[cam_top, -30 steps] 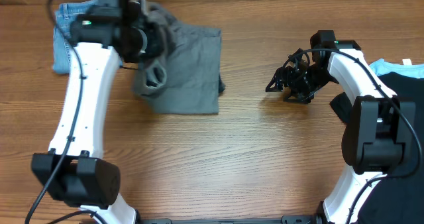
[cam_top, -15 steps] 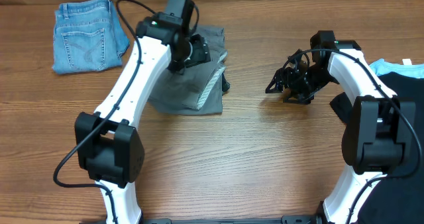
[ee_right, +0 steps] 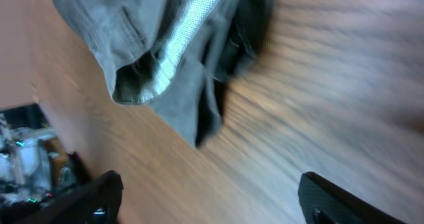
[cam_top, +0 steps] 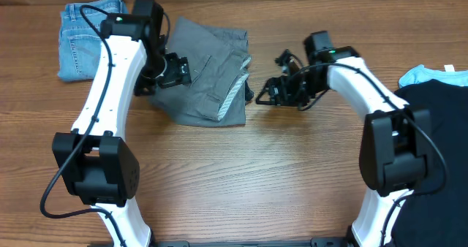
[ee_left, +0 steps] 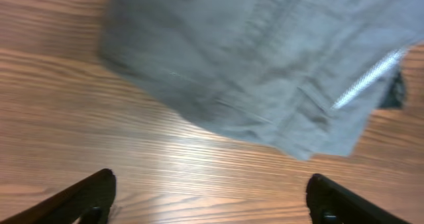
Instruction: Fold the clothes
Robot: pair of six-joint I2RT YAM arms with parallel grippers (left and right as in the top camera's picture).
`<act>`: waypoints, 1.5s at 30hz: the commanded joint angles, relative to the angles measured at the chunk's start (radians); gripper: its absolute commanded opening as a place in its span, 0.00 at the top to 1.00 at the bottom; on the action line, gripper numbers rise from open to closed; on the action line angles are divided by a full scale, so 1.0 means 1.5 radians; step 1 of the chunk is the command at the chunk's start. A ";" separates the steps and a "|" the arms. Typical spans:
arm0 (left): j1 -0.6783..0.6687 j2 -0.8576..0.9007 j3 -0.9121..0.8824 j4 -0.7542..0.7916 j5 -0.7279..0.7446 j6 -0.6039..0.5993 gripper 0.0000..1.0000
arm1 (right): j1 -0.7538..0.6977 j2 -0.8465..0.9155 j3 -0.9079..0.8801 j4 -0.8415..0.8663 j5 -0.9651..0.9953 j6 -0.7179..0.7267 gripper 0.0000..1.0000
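The grey cotton shorts lie folded into a rumpled, roughly square bundle at the far middle of the brown wooden table. A strip of pale inner waistband shows along their right edge, and a bit of darker cloth pokes out beside it. The left gripper sits at the bundle's left side. In the left wrist view its two black fingertips stand wide apart with bare wood between them and nothing held, and the near hem of the shorts lies just ahead. The right gripper is just beside the shorts' right edge, close to the waistband strip. The right wrist view is blurred, but it shows the fingers spread wide as well and empty, with the open end of the bundle and its pale lining in front. Whether either gripper touches the cloth cannot be told. A folded blue denim piece lies at the far left corner, near the shorts but apart from them. A large black garment covers the right edge of the table, with a light-blue piece peeking out at its far side
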 commanded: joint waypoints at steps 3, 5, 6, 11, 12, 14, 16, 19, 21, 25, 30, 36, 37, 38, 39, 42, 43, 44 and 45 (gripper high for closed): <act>0.048 -0.015 0.005 0.005 -0.041 0.068 0.00 | 0.068 0.011 -0.026 0.109 0.038 0.040 0.05; 0.064 -0.011 0.004 0.008 -0.035 0.081 0.00 | 0.085 0.025 -0.030 0.146 0.055 0.073 0.04; 0.071 -0.009 0.002 0.008 -0.029 0.088 0.00 | 0.094 0.035 -0.031 0.165 0.073 0.098 0.04; 0.097 0.003 -0.045 -0.001 0.035 0.118 0.02 | 0.105 0.071 -0.031 0.198 0.141 0.182 0.04; 0.098 0.003 -0.066 0.000 0.050 0.119 0.04 | 0.105 0.076 -0.031 0.203 0.136 0.184 0.07; 0.099 0.003 -0.102 0.012 0.067 0.118 0.05 | 0.104 0.080 -0.031 0.213 0.128 0.183 0.09; 0.099 0.003 -0.147 0.036 0.098 0.111 0.07 | 0.104 0.080 -0.031 0.230 0.094 0.183 0.09; 0.099 0.003 -0.212 0.074 0.134 0.094 0.10 | 0.104 0.080 -0.031 0.278 -0.006 0.173 0.09; 0.099 0.003 -0.251 0.110 0.135 0.057 0.09 | 0.107 0.080 -0.031 0.295 -0.021 0.179 0.09; 0.099 0.003 -0.308 0.178 0.153 -0.028 0.08 | 0.109 0.080 -0.031 0.300 -0.019 0.197 0.11; 0.092 0.003 -0.373 0.279 0.207 -0.131 0.04 | 0.106 0.080 -0.031 0.284 -0.019 0.205 0.13; 0.091 0.003 -0.450 0.410 0.274 -0.202 0.00 | 0.105 0.080 -0.031 0.260 -0.019 0.209 0.13; 0.091 0.003 -0.464 0.438 0.281 -0.215 0.00 | 0.105 0.080 -0.031 0.256 -0.019 0.209 0.13; 0.091 0.003 -0.469 0.448 0.291 -0.214 0.02 | 0.105 0.080 -0.031 0.252 -0.019 0.209 0.13; 0.092 0.003 -0.471 0.453 0.300 -0.210 0.04 | 0.104 0.080 -0.031 0.247 -0.019 0.209 0.14; 0.092 0.002 -0.467 0.453 0.299 -0.142 0.12 | 0.099 0.080 -0.031 0.228 -0.019 0.208 0.15; 0.092 0.002 -0.466 0.451 0.299 -0.118 0.14 | 0.096 0.080 -0.031 0.223 -0.019 0.208 0.16; 0.092 0.002 -0.466 0.450 0.298 -0.105 0.15 | 0.093 0.080 -0.031 0.218 -0.019 0.208 0.16; 0.092 0.002 -0.465 0.451 0.295 -0.097 0.17 | 0.090 0.080 -0.031 0.216 -0.020 0.208 0.16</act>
